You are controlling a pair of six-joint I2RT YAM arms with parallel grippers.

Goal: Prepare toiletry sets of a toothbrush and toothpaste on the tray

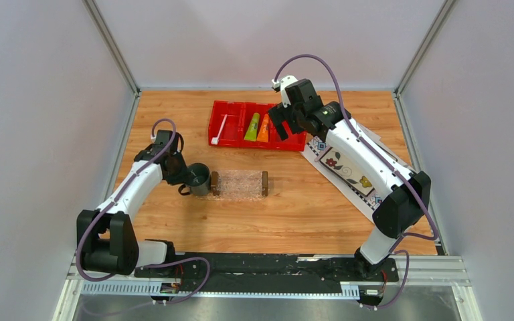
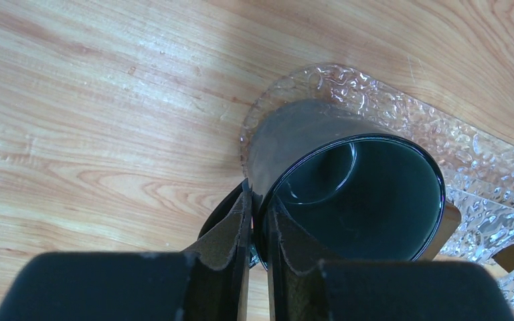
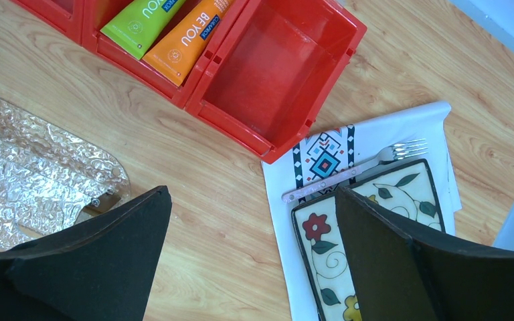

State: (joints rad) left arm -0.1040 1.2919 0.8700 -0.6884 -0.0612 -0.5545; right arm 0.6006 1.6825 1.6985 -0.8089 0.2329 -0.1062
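Both tubes read "BE YOU". The green tube [image 3: 140,23] and orange tube [image 3: 187,37] lie side by side in the bin's [image 1: 288,143] middle compartment, and the toothbrush [image 1: 222,129] lies in its left one. The right gripper [image 3: 251,194] hangs over the right compartment, fingers spread wide, with the tubes at its 9 o'clock in the top view. The tray [image 1: 241,184] lies at the bin's 6 o'clock, a strip of bare table [image 1: 294,214] between them. The left gripper [image 2: 258,200] pinches the mug [image 2: 355,194] rim at the tray's 9 o'clock end.
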